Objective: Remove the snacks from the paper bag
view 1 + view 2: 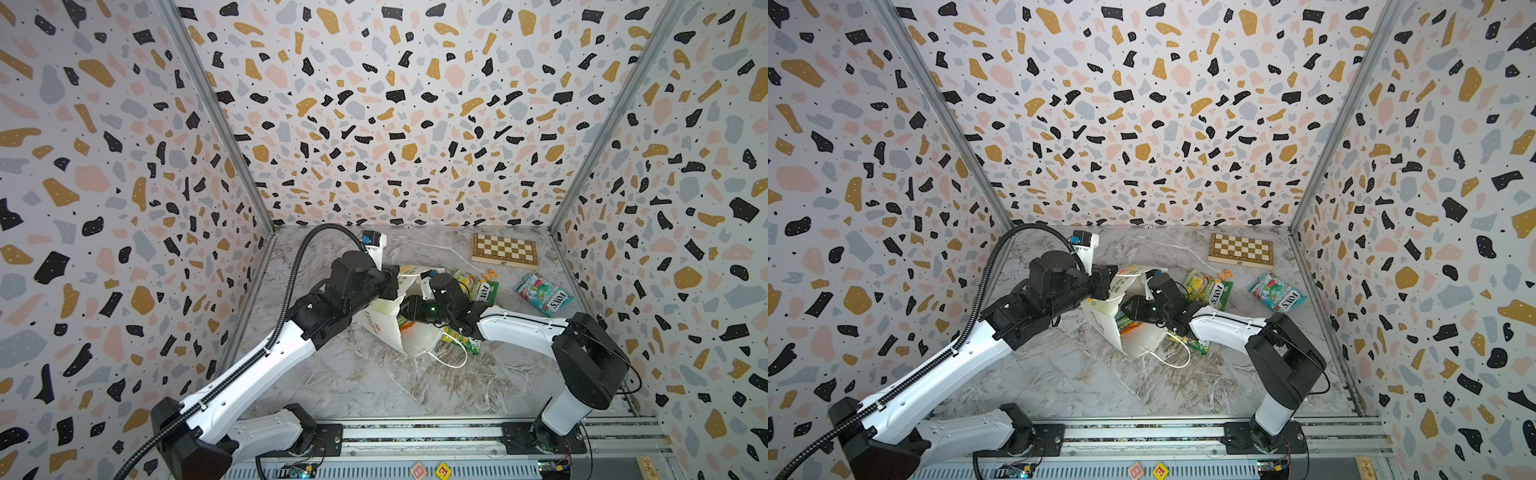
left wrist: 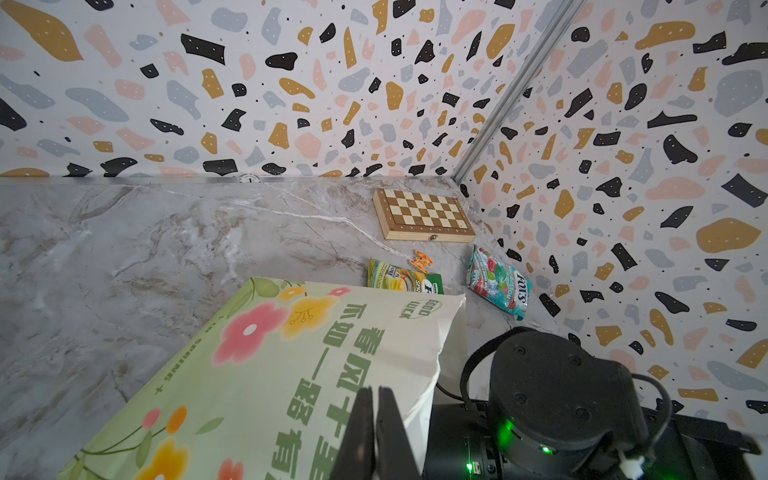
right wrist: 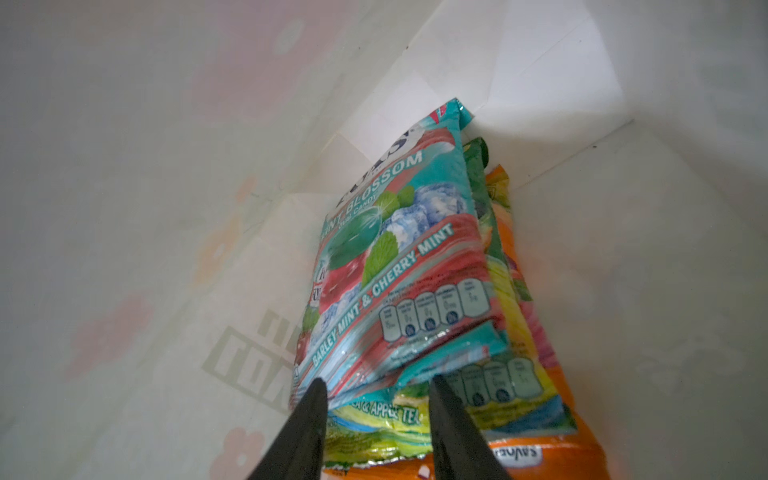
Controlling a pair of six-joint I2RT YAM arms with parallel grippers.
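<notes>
Beyond the right jaws lies the edge of the teal snack (image 3: 399,266).

A folded chessboard (image 1: 504,250) lies near an orange trinket (image 1: 490,274).

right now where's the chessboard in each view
In both top views: chessboard at the far right corner of the table.
Left wrist: beyond the paper bag, same corner.
Right wrist: not in it.
Shared landmark: teal packet on the table near it.

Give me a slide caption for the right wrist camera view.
Inside the paper bag, the right gripper, jaws apart, at the stacked snacks, a teal mint packet facing the camera.
</notes>
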